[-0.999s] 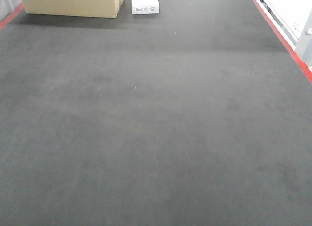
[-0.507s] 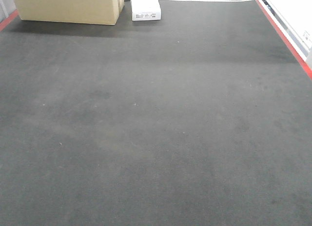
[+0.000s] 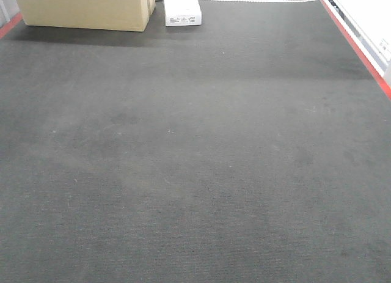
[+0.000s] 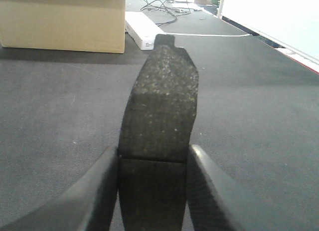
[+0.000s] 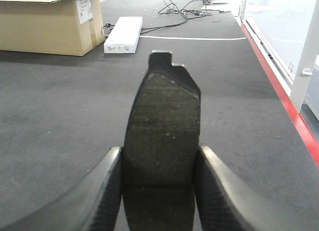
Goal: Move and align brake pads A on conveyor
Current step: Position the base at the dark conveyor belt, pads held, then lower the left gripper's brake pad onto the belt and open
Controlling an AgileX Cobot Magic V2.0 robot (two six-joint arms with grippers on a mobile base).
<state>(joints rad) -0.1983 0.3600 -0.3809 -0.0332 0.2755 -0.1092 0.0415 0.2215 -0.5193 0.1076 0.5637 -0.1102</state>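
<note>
Pinching from both sides, the left gripper [image 4: 153, 151] clamps the first brake pad [image 4: 159, 101] by its near half, speckled friction face turned to the wrist camera, a groove crossing it at the grip; the right gripper [image 5: 160, 151] squeezes the second brake pad [image 5: 162, 116] the same way. Both pads jut out over the conveyor [image 3: 195, 161], its dark felt belt filling the front view. Farther off, the red frame edge [image 3: 357, 44] runs along the right side, and a cardboard box [image 3: 85, 8] and a white box [image 3: 181, 8] sit at the far end, with cables [image 5: 184, 9] beyond
</note>
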